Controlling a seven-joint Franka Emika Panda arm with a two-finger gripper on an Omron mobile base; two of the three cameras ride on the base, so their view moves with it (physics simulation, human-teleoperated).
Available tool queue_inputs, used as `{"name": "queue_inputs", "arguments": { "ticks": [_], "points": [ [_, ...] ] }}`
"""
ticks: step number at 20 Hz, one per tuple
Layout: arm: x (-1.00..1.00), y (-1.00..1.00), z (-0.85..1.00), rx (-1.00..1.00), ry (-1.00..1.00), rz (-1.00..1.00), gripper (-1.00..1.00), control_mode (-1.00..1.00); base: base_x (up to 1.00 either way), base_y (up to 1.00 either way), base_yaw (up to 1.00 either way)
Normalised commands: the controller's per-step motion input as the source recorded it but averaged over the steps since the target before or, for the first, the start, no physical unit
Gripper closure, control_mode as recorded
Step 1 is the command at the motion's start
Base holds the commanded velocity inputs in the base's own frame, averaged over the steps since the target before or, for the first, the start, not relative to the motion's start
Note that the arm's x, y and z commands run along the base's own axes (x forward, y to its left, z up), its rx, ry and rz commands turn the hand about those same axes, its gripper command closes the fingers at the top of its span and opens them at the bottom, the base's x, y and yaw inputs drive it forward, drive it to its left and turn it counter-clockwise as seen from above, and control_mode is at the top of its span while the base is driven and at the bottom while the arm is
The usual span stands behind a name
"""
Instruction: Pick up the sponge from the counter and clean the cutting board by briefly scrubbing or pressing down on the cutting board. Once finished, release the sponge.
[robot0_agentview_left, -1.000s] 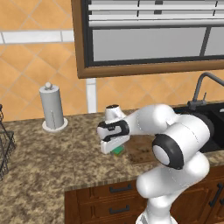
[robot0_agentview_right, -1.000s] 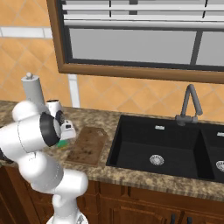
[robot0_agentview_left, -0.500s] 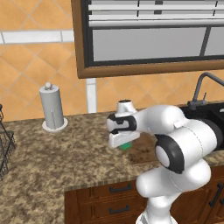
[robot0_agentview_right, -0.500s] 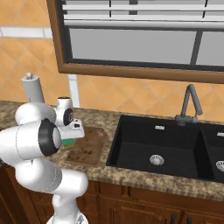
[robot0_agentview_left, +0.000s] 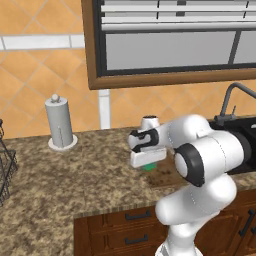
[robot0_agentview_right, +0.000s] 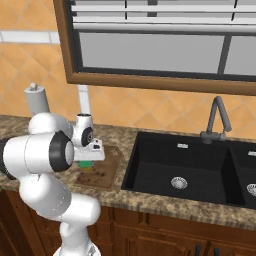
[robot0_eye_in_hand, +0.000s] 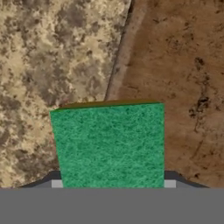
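1. Your tool has its jaws drawn in on the sponge, and the green face sits square between them in the hand view.
2. The sponge hangs at the near left edge of the cutting board. In the hand view part of it lies over the board and part over the speckled tabletop.
3. You cannot tell from these views whether the sponge touches the board or rides just above it.
4. If you press down from here, one side may land on stone and the other on wood, so the sponge could tilt or twist out of the grip.
5. A scrub stroke that starts this close to the edge may nudge the board along the tabletop toward the sink.
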Motion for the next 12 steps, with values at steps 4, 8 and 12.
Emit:
{"name": "queue_inputs", "arguments": {
  "ticks": [4, 8, 12],
  "points": [
    [0.26, -0.14, -0.31, 0.0, 0.0, -0.06, 1.0, -1.0, 0.0, 0.0, 0.0],
    [0.36, 0.0, -0.13, 0.0, 0.0, -0.06, 1.0, -1.0, 0.0, 0.0, 0.0],
    [0.43, 0.0, 0.0, 0.0, 0.01, -0.08, 1.0, -1.0, 0.0, 0.0, 0.0]
  ]
}}
